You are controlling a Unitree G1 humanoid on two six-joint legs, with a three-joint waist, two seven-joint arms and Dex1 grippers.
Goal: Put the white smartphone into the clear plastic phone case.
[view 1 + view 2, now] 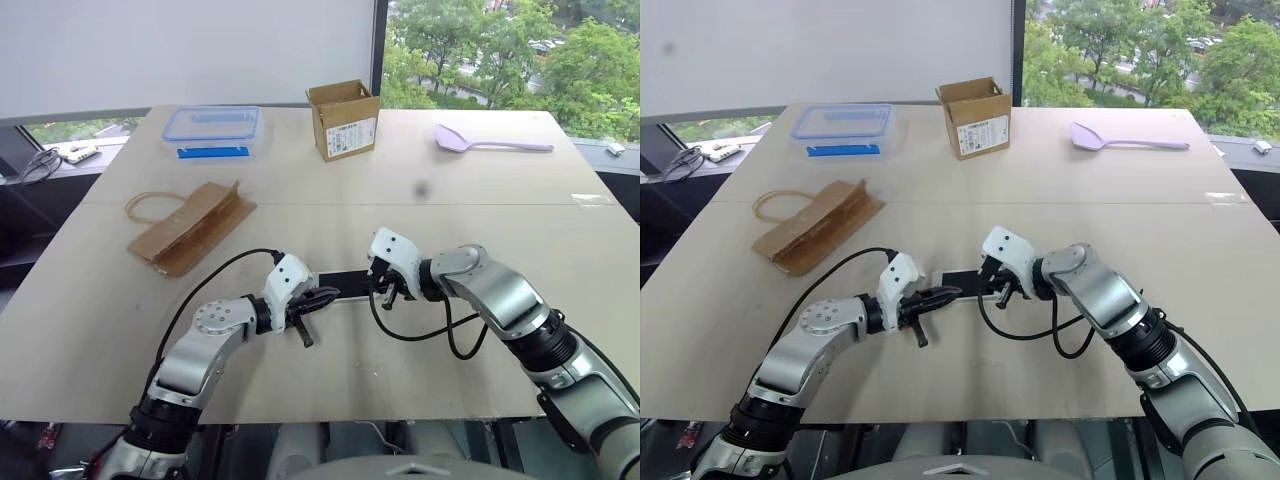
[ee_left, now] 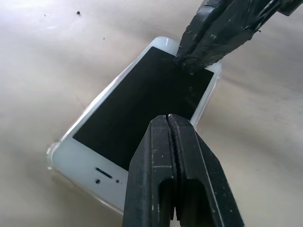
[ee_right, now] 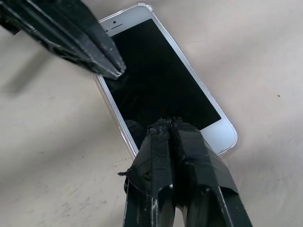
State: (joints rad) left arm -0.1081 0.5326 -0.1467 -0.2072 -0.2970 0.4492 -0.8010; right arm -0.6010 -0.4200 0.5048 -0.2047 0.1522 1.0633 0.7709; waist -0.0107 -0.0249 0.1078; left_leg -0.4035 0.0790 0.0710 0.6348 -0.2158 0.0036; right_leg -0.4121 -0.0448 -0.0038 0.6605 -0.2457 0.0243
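Pressing down with both claws closed, you have the flat white smartphone with black screen lying between them inside the clear plastic phone case, its long axis running from left gripper to right gripper.

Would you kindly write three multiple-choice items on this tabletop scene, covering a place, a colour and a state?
1. Where does the white smartphone lie?
A. beside the cardboard box
B. between the two grippers
C. on the paper bag

2. What colour is the spatula?
A. lilac
B. green
C. red

3. How are the fingers of the left gripper?
A. wide open
B. shut on a cable
C. shut, holding nothing

Answers: 1 B, the left gripper and right gripper meet over it. 2 A, pale purple. 3 C, pressed together over the screen.
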